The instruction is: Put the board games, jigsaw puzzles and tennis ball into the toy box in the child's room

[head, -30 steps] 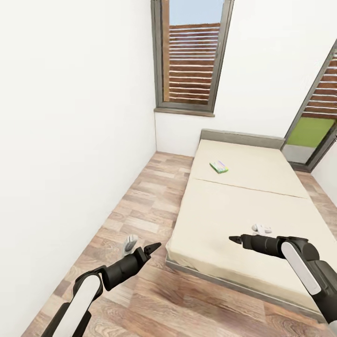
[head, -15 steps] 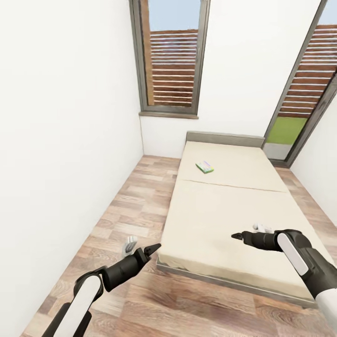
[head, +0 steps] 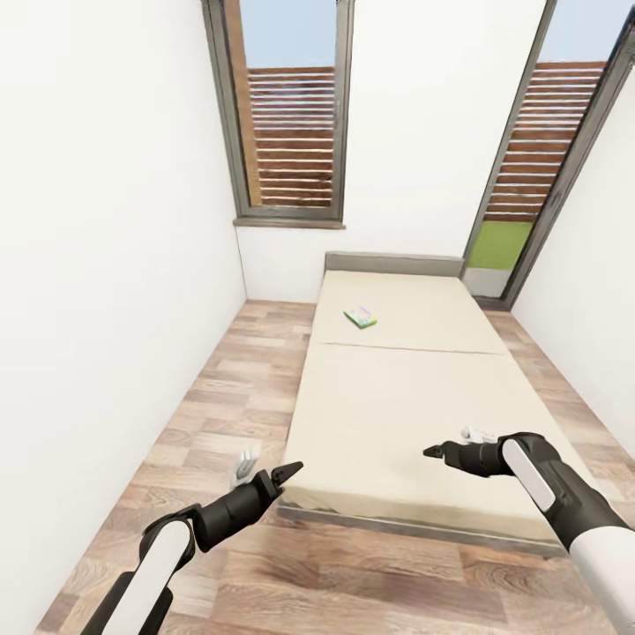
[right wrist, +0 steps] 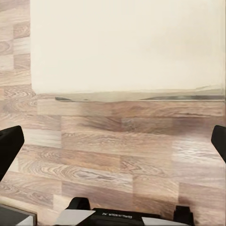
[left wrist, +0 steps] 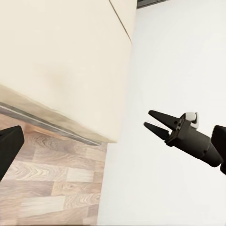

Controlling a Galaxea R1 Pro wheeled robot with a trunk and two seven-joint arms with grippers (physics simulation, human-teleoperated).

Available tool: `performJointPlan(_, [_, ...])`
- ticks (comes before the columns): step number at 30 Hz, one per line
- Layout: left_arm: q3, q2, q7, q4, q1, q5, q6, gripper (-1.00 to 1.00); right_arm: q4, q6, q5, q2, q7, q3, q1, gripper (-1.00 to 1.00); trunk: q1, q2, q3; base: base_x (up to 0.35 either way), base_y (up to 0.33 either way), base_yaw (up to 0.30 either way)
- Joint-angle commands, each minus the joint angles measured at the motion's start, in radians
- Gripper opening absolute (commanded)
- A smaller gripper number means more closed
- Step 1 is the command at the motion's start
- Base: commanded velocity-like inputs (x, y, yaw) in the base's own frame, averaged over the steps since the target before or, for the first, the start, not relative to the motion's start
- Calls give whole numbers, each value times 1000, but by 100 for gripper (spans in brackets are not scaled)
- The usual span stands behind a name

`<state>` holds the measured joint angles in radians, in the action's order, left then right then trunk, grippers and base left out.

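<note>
Nearest the camera, the left gripper hangs over the wooden floor just off the foot corner of the bed, its fingers spread wide apart with a broad gap between them, holding nothing. The right gripper is held above the foot end of the bed, and the left wrist view catches it with its two fingers slightly parted and empty (a small wedge of wall shows between them). In the right wrist view the finger pads sit far out at the two edges, with the bed's foot edge and floor planks between. Farther up the bed, past the seam across the mattress and toward the headboard, lies one green board game, flat on the cover. Behind the headboard stand a tall window and a glazed door.
</note>
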<state>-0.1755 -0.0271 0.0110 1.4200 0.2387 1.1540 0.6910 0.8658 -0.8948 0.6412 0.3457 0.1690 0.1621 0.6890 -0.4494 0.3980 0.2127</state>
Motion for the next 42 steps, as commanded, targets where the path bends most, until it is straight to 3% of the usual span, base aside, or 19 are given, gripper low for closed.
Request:
performJointPlan(1, [0, -1, 1, 0, 1, 1, 2, 100, -5, -2, -10, -1, 9, 7, 3, 100, -1, 2, 1, 0, 0, -207])
performJointPlan(16, [1, -2, 3, -3, 1, 6, 3, 100, -13, 7, -11, -5, 12, 26, 6, 100, -1, 2, -14, 0, 0, -161])
performJointPlan(24, [1, -3, 3, -4, 1, 8, 4, 100, -12, 54, -11, -7, 13, 35, 1, 100, -1, 2, -16, 0, 0, -42])
performJointPlan(42, [1, -4, 3, -4, 2, 10, 4, 100, -10, 107, -10, -10, 15, 108, -2, 100, -1, 2, -18, 0, 0, -11])
